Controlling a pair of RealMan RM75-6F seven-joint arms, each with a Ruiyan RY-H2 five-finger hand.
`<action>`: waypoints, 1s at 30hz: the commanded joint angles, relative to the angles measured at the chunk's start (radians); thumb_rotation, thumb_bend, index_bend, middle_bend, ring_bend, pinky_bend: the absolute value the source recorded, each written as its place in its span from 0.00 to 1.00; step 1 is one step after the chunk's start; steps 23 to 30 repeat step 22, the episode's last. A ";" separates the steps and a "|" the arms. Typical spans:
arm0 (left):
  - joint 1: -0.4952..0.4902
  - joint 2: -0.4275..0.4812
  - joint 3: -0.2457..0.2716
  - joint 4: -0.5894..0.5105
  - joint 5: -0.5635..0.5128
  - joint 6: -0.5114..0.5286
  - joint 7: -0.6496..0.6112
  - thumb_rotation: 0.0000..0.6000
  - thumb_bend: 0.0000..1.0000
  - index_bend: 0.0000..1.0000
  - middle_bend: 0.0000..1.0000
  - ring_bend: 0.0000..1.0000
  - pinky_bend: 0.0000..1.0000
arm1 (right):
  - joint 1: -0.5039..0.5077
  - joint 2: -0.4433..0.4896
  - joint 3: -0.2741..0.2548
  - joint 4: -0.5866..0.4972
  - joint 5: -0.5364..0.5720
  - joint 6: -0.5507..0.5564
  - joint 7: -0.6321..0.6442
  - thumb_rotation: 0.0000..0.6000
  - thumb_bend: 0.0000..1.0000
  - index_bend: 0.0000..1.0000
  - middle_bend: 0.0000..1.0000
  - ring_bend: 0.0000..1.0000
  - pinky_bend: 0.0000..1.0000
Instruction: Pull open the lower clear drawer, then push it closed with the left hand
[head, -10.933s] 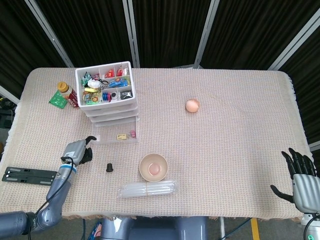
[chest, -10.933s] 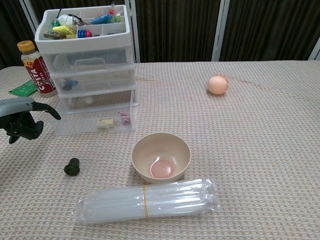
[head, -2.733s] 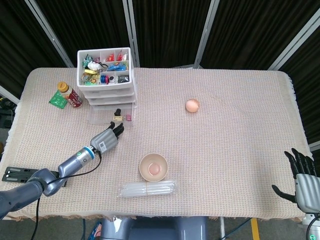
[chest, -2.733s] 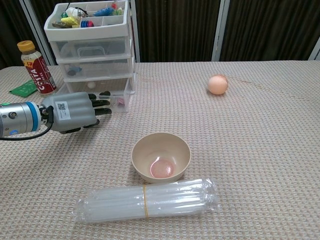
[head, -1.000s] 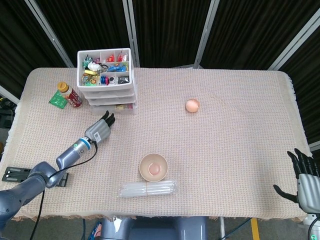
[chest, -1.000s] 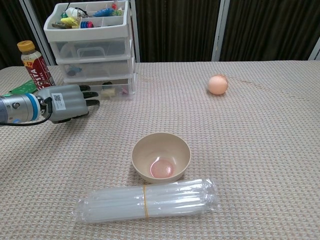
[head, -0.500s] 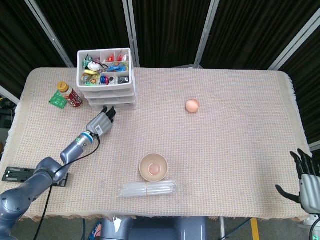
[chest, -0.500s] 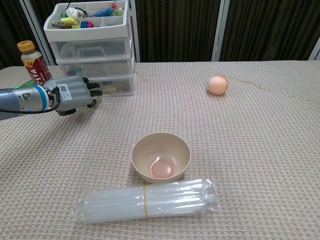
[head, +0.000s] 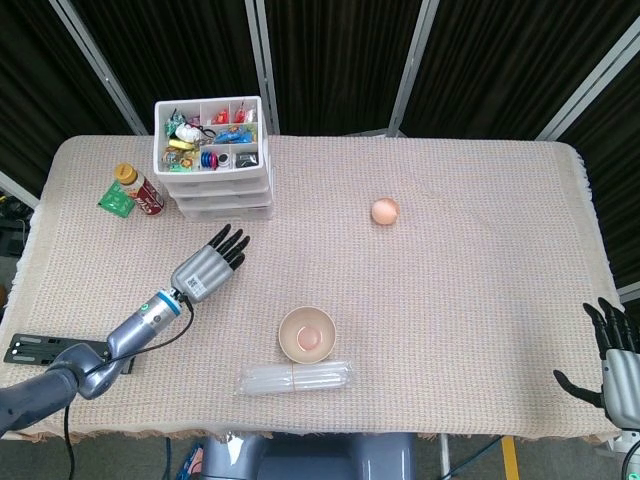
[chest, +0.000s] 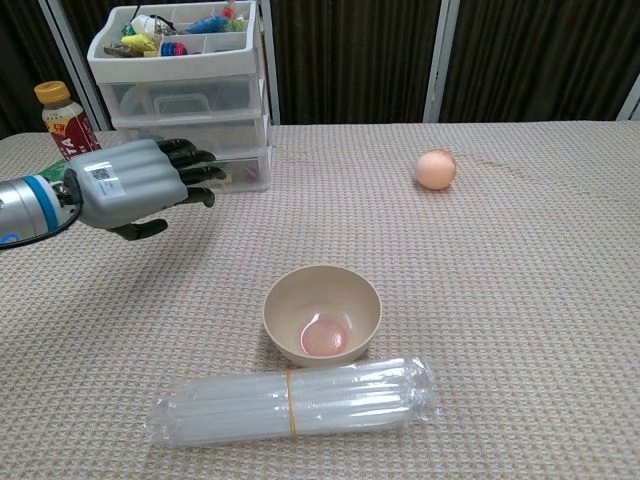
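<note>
The head view looks steeply down from high above, taking in the whole beige woven tablecloth (head: 450, 250). The chest view sits low and near, facing across it toward the dark curtains at 12 o'clock. Both share the tan round bowl (head: 307, 333) (chest: 322, 314).

Left hand (head: 207, 267) hangs over bare cloth just in front of the drawer unit (head: 213, 190); nothing between them. Bottle (head: 133, 187) and green packet (head: 115, 201) crowd the unit's left side. Bowl (head: 306, 334) and plastic tube bundle (head: 296, 378) block near centre. Ball (head: 384, 211) sits alone mid-table, open cloth around it.
</note>
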 joint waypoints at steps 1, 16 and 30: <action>0.156 0.128 -0.040 -0.292 -0.064 0.218 0.025 1.00 0.26 0.19 0.00 0.00 0.02 | -0.001 -0.002 0.000 0.000 -0.007 0.007 -0.001 1.00 0.08 0.09 0.00 0.00 0.00; 0.479 0.390 0.055 -0.748 -0.127 0.518 -0.093 1.00 0.02 0.00 0.00 0.00 0.00 | 0.005 -0.007 -0.011 0.020 -0.048 0.008 -0.016 1.00 0.08 0.08 0.00 0.00 0.00; 0.541 0.417 0.089 -0.723 -0.144 0.526 -0.070 1.00 0.02 0.00 0.00 0.00 0.00 | 0.009 -0.014 -0.016 0.034 -0.068 0.009 -0.027 1.00 0.08 0.08 0.00 0.00 0.00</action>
